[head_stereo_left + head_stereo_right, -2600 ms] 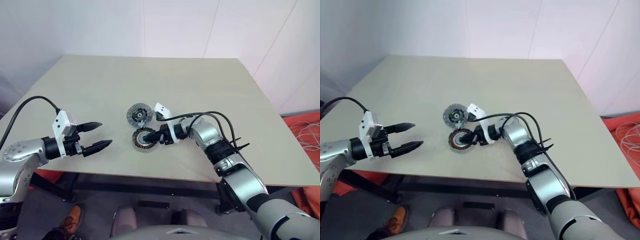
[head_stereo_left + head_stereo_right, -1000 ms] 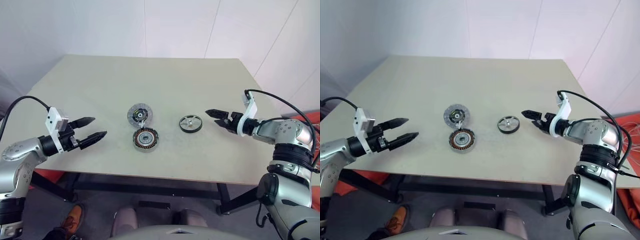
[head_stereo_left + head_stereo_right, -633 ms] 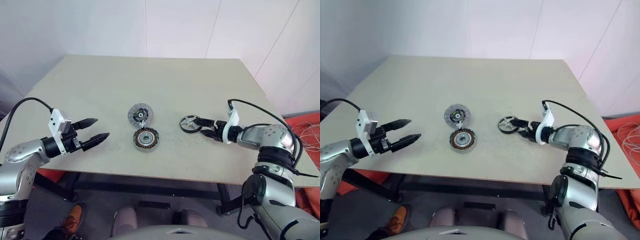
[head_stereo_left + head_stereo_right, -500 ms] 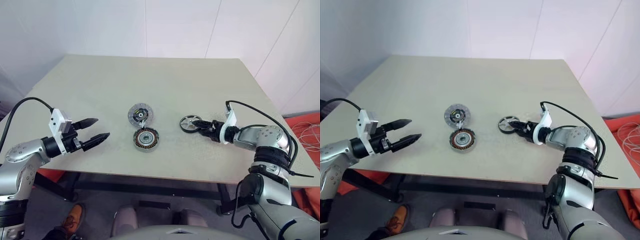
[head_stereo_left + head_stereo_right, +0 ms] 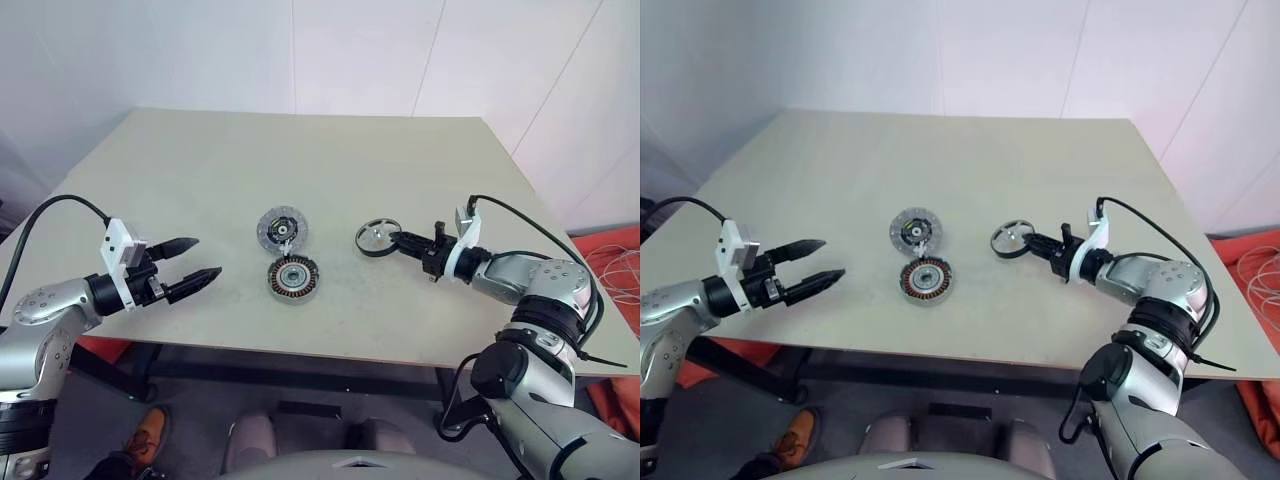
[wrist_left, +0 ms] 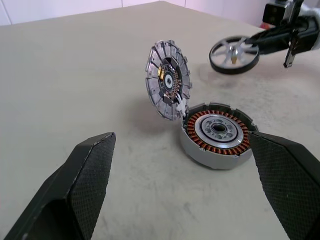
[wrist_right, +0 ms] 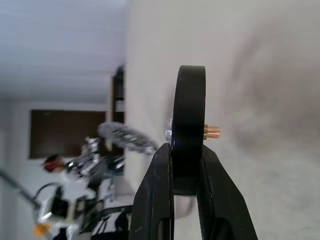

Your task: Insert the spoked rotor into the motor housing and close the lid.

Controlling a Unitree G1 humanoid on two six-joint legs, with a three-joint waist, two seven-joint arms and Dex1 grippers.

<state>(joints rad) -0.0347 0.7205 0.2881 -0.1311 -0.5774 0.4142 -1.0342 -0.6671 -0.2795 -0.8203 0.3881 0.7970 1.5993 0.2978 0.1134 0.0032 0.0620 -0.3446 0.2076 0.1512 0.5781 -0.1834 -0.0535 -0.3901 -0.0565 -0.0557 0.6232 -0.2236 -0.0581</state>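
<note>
The spoked rotor (image 5: 377, 237), black-rimmed with silver spokes, is held up off the table, slightly tilted, right of the table's centre. My right gripper (image 5: 402, 240) is shut on its rim; the right wrist view shows the black rim (image 7: 189, 130) edge-on between the two fingers (image 7: 159, 200). The motor housing (image 5: 291, 276), ringed with copper windings, lies flat near the front middle. Just behind it the lid (image 5: 280, 229) leans open, its dark face with green and white bits (image 6: 169, 86) turned my way. My left gripper (image 5: 207, 256) hovers open well left of the housing, holding nothing.
The beige table (image 5: 200, 160) has bare surface behind and to both sides of the parts. Its front edge runs just below both grippers. An orange object with white cable (image 5: 612, 262) lies on the floor beyond the right edge.
My right gripper came in from the right, shut on the rotor's rim and lifted it off the table, shifting it slightly left. The left arm, housing and lid stayed put.
</note>
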